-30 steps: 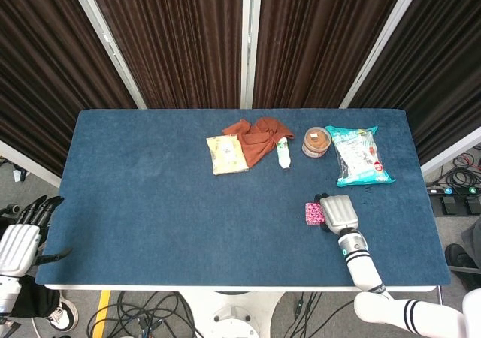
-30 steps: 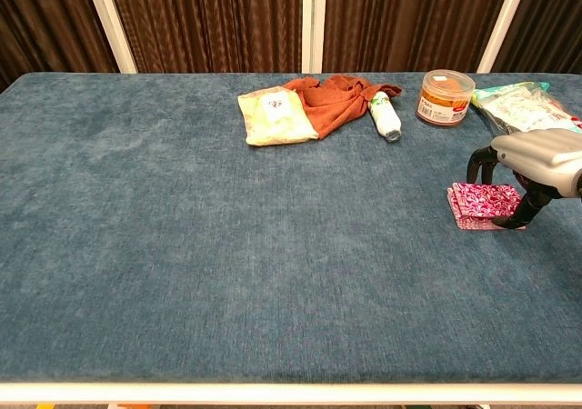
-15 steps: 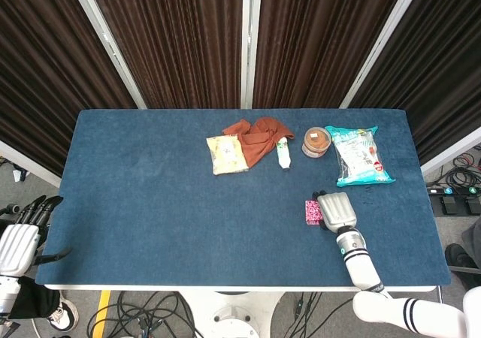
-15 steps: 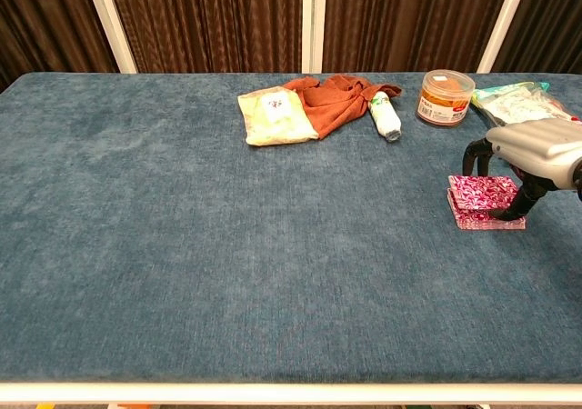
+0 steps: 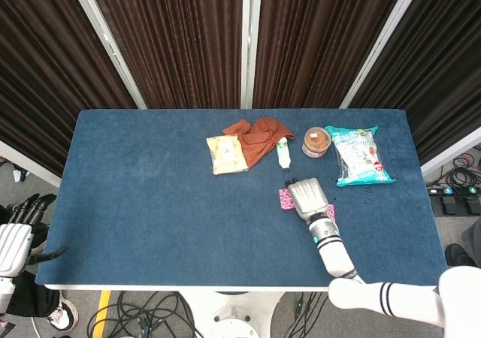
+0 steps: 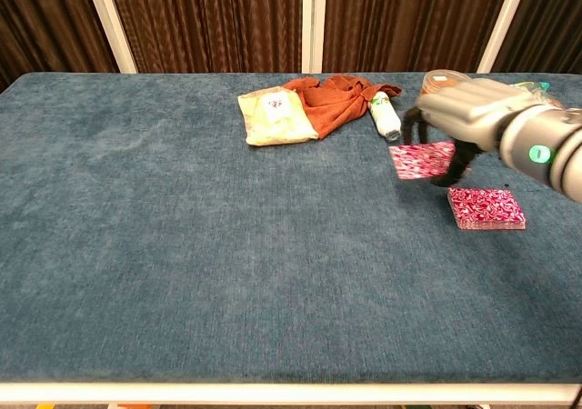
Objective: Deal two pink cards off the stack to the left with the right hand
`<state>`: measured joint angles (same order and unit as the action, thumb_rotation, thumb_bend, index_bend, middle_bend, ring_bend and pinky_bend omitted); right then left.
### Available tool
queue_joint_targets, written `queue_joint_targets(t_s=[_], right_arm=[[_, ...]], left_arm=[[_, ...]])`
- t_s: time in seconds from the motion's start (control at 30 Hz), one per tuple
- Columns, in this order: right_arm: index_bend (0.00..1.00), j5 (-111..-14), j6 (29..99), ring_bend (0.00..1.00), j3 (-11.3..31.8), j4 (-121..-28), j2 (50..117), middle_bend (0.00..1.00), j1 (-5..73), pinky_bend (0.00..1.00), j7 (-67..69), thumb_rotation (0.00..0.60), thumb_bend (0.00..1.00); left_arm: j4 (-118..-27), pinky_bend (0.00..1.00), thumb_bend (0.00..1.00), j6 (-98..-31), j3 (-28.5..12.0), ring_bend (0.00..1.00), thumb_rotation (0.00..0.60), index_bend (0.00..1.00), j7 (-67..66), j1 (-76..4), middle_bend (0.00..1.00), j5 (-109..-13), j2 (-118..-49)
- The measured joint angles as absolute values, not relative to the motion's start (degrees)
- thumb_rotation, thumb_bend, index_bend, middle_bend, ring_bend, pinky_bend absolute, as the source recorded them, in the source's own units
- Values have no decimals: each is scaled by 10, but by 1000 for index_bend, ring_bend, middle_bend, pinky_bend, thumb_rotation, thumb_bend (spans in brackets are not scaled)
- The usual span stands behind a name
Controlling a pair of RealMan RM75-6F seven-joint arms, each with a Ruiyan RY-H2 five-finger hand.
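My right robot hand (image 6: 459,118) pinches one pink card (image 6: 421,160) beneath its fingers, lifted off the blue surface (image 6: 182,245), face tilted up, long axis running left to right. The stack (image 6: 486,207) lies flat just below-right of it. My left robot hand (image 5: 16,240) hangs off the surface's edge, fingers apart, holding nothing.

Right hand (image 6: 468,118) hides the jar (image 6: 436,79) — left hand (image 5: 16,236) cut by the frame edge.
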<state>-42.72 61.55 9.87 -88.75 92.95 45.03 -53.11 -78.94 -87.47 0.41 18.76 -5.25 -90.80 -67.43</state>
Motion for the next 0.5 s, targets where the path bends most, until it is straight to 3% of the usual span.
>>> queue_joint_targets(t_s=[0.5], right_arm=[[419, -364, 585, 764, 105, -767, 1037, 351, 512, 877, -564, 600, 199]], left_arm=[[-774, 127, 16, -877, 2, 0, 600, 92, 207, -49, 100, -902, -674]])
